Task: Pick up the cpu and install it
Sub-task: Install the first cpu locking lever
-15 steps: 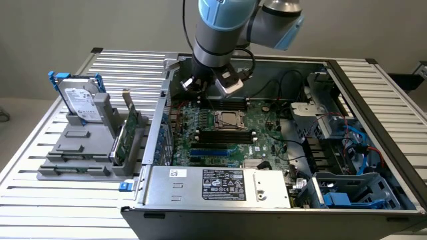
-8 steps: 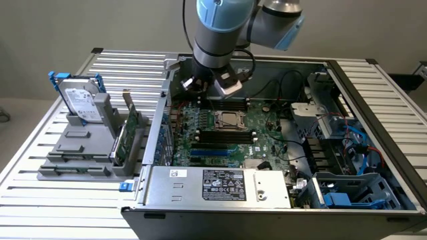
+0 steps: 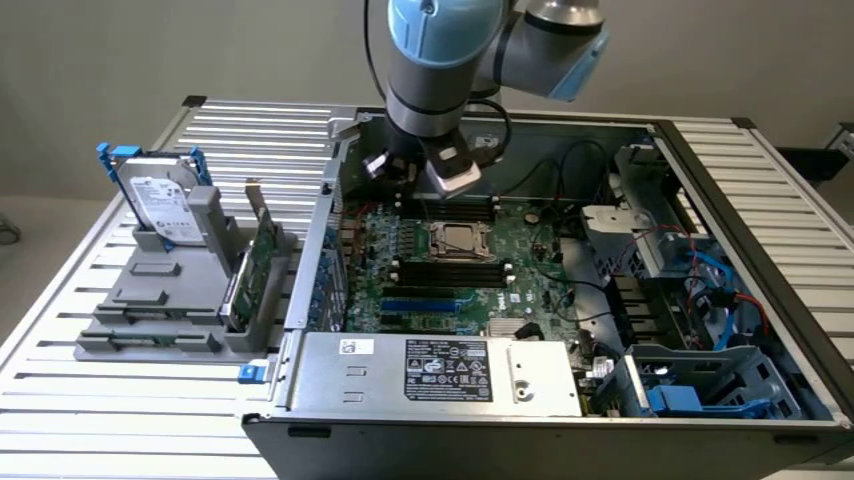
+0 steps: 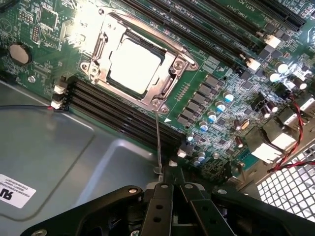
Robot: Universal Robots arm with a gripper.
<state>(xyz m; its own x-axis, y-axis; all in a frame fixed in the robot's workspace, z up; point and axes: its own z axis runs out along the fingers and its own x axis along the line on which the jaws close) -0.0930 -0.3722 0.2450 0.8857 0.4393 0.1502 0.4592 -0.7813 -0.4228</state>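
Sitting flat inside the metal frame point(image 4: 173, 63) on the green board point(image 4: 54, 29), the cpu point(image 4: 135, 66) is already lying in its place, so the picking-up part is looking done. The pincer point(image 4: 166, 187) is hanging near the frame with its fingers pressed together, pinching nothing. A thin lever point(image 4: 157, 137) is reaching toward its tip; I cannot tell if they are touching. I think the locking-in step is going on, and it is calling for a slow, gentle push.

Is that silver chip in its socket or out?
In. The cpu lies flat within the socket frame on the motherboard.
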